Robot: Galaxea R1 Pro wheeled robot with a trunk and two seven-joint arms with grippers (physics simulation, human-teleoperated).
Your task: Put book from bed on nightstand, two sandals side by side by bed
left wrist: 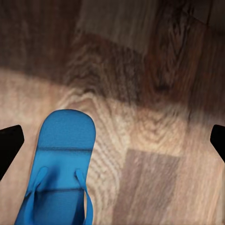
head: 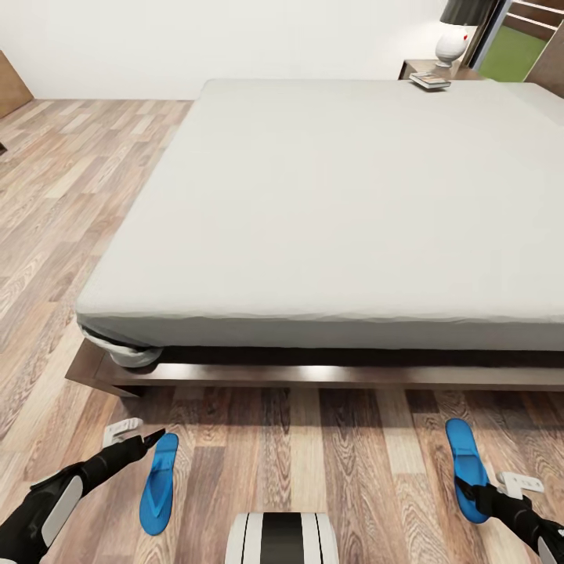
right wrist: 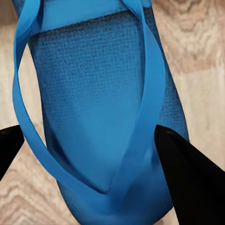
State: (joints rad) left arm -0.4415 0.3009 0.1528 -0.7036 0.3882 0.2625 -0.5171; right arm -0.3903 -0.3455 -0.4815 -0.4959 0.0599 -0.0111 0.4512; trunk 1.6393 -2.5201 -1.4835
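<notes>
Two bright blue sandals lie on the wood floor at the foot of the bed (head: 329, 211), far apart. The left sandal (head: 159, 483) (left wrist: 61, 164) lies just beside my left gripper (head: 149, 439) (left wrist: 112, 140), which hangs open above bare floor. My right gripper (head: 471, 490) (right wrist: 89, 150) is partly closed on the right sandal (head: 465, 462) (right wrist: 98, 108), holding it. The book (head: 430, 81) lies far off at the nightstand (head: 462, 70), by the bed's far corner.
A lamp (head: 454, 35) with a dark shade stands on the nightstand. The bed's dark wooden frame (head: 313, 376) juts out low just ahead of both sandals. Open wood floor (head: 70, 196) runs along the bed's left side. My base (head: 282, 536) shows at the bottom.
</notes>
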